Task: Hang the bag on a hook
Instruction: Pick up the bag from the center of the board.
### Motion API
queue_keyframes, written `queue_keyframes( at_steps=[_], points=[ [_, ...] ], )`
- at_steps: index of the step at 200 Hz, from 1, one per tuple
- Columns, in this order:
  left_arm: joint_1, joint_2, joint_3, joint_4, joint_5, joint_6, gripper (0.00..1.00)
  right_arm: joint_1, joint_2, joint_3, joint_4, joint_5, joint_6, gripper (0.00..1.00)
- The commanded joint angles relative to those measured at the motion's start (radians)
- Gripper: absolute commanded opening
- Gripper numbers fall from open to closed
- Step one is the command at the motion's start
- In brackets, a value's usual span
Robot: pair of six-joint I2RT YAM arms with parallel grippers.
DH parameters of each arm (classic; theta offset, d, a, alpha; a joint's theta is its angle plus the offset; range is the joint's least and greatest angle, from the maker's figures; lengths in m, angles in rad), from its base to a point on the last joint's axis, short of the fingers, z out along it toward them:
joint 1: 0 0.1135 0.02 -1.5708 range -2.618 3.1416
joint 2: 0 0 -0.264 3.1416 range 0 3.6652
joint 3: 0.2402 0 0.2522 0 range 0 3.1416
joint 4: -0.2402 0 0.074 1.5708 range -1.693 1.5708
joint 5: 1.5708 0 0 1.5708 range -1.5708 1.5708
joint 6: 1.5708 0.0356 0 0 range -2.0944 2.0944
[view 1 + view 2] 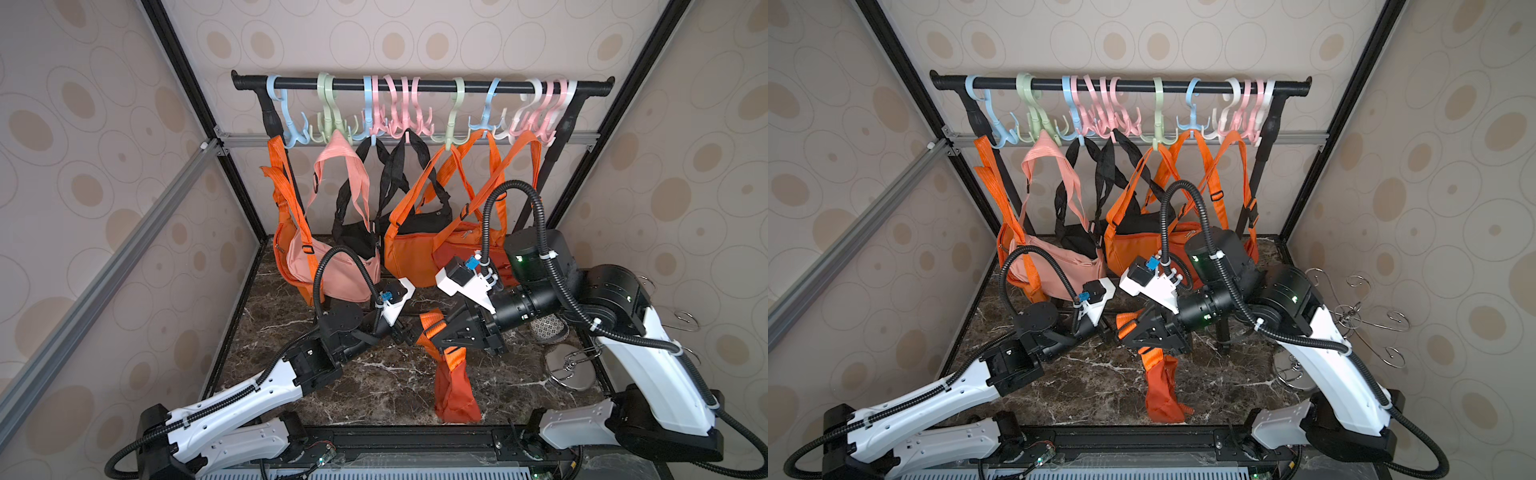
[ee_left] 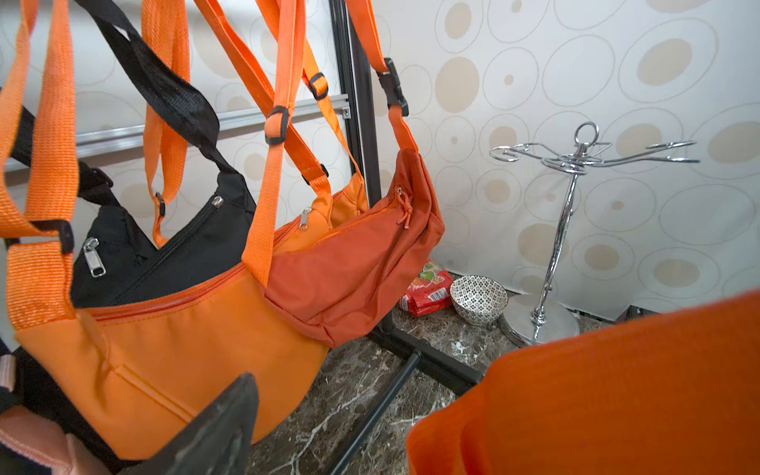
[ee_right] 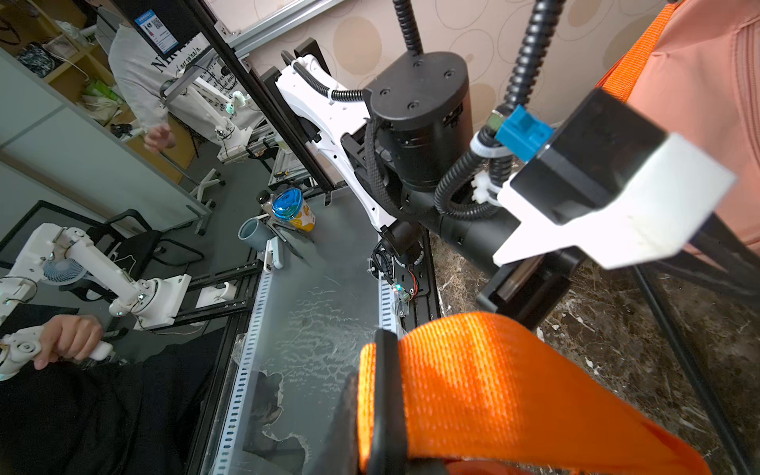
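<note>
Closest to any lens, filling the foreground of the right wrist view, is the bright orange webbing strap [image 3: 473,382] with its black plastic slider [image 3: 384,395]. We see the right gripper [image 1: 434,338] clenched on that strap. In both top views the strap drops from the grip toward 6 o'clock to the dark orange fabric sling bag [image 1: 455,392]. The bag hangs bunched, its lower end well above the brown marble tabletop [image 1: 365,386], near the front edge and well apart from the rack. The left gripper [image 1: 410,333] sits just beside the right one, at its 9 o'clock. The left wrist view shows only one dark finger [image 2: 218,427], with bare marble between it and the orange cloth, so we read its jaws as spread and holding nothing. At 12 o'clock stands the black metal rail [image 1: 415,85] with its pastel plastic multi-prong hooks [image 1: 399,112], crowded with other sling bags in orange, pink and black [image 1: 349,278]. Toward 3 o'clock is a chrome wire stand [image 2: 551,329]. We judge the step in hand to be the carry: the bag is lifted by its strap but not yet hung. The next move calls for raising the strap as an open loop toward 1 o'clock, perhaps with the left gripper taking a second hold. The pink and white hooks at the rail's end [image 1: 550,118] look least loaded, though the way there passes close to the hanging straps.
</note>
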Motion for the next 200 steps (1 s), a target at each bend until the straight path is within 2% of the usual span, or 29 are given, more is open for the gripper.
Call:
queue_keyframes(
  at_steps=[1,25,74,81,94,109,133,160,200],
  points=[
    [-0.015,0.025,0.01,0.127,0.02,-0.002,0.91,-0.016,-0.05,-0.032,0.05,-0.018,-0.011,0.0],
    [-0.056,0.062,0.011,0.176,0.009,0.004,0.93,-0.035,-0.048,-0.036,0.041,-0.034,-0.014,0.0],
    [-0.064,0.112,0.005,0.238,-0.041,0.01,0.79,-0.049,-0.103,-0.039,0.053,0.015,-0.017,0.0],
    [-0.064,0.114,0.004,0.242,-0.061,0.016,0.72,-0.05,-0.118,-0.043,0.06,0.052,-0.012,0.0],
    [-0.063,0.108,0.005,0.242,-0.129,0.028,0.51,-0.054,-0.166,-0.072,0.096,0.16,0.003,0.0],
    [-0.064,0.087,0.006,0.228,-0.172,0.056,0.32,-0.064,-0.23,-0.122,0.146,0.347,0.037,0.0],
    [-0.063,0.06,0.036,0.153,-0.221,0.1,0.12,-0.084,-0.284,-0.166,0.168,0.57,0.074,0.0],
    [-0.06,0.034,0.062,0.094,-0.297,0.143,0.08,-0.096,-0.334,-0.244,0.206,0.731,0.103,0.0],
    [-0.034,0.003,0.094,0.055,-0.342,0.165,0.0,-0.103,-0.397,-0.303,0.242,0.927,0.126,0.0]
  ],
)
